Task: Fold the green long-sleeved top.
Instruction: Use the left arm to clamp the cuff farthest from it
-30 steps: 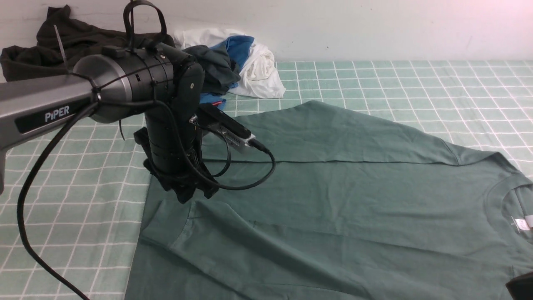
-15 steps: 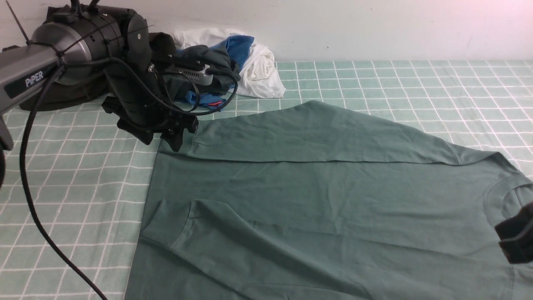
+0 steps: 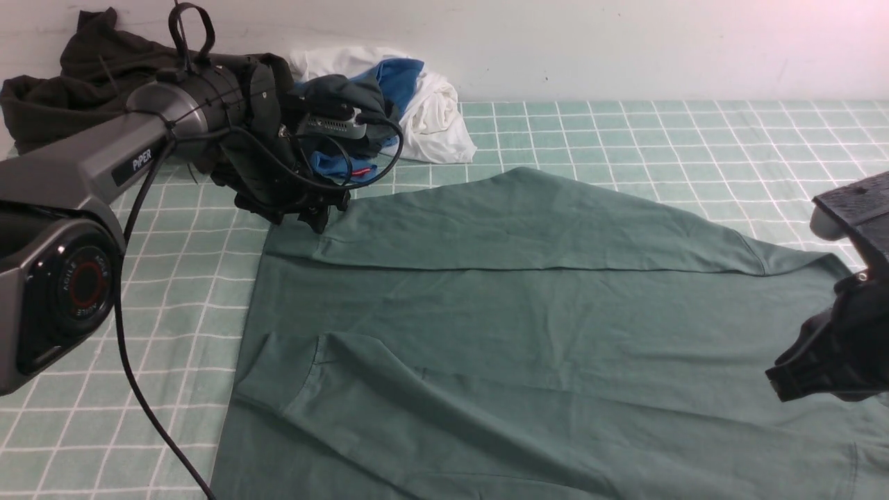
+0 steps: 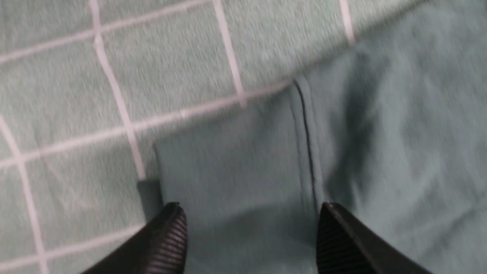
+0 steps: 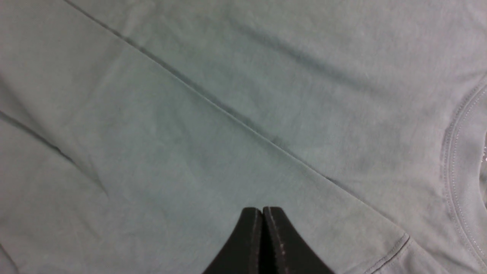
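over green top point(image 3: 555, 326), left gripper point(image 4: 251, 207) spread

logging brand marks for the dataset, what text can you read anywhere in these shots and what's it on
"PiPER": white lettering on a dark plate on the left arm.
Ring of small lettering on the round joint cap of that arm: too small to read.
Red tag on the blue cloth: too small to read.
Green long-sleeved top: no print or readable label shows in any view.
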Controlling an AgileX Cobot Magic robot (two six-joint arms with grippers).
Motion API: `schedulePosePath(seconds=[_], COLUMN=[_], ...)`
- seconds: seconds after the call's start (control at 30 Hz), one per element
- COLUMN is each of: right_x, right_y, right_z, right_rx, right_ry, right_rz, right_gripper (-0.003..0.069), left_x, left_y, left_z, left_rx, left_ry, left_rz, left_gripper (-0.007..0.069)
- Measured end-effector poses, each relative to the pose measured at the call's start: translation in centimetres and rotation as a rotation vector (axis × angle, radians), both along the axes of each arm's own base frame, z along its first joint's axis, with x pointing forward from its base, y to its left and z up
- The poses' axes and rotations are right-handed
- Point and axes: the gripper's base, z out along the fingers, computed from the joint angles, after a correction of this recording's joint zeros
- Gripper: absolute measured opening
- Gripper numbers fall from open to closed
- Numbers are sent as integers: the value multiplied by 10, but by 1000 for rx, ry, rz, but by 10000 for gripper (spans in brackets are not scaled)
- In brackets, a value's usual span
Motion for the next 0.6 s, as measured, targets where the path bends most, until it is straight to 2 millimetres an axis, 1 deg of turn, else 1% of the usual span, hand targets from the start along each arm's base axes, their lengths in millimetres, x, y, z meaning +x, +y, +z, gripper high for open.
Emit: schedulePosePath(seconds=[0.1, 0.2, 0.33, 0.47, 0.57, 0.6], right_x=[1, 2, 2, 4, 4, 4], right_y=[0, 0, 1, 1, 1, 1], right_z=[-2, -3, -3, -2, -2, -2], right_rx=[-2, -3, -2, 1, 2, 2], right_ry=[8, 12, 9, -6, -12, -12], right_rz=[0, 0, 0, -1, -1, -2], right_gripper=[-14, -14, -14, -14, -14, -14], left_x=[1, 1, 0, 1, 1, 1], left_y=[0, 4, 8, 7, 4, 3], left_z=[-4, -6, 1, 7, 1, -4], left_rx=[1, 39, 93, 80, 53, 43], left_ry=[1, 19, 42, 36, 57, 70], left_rz=[3, -3, -12, -9, -4, -2], left_gripper=[430, 430, 430, 430, 430, 430])
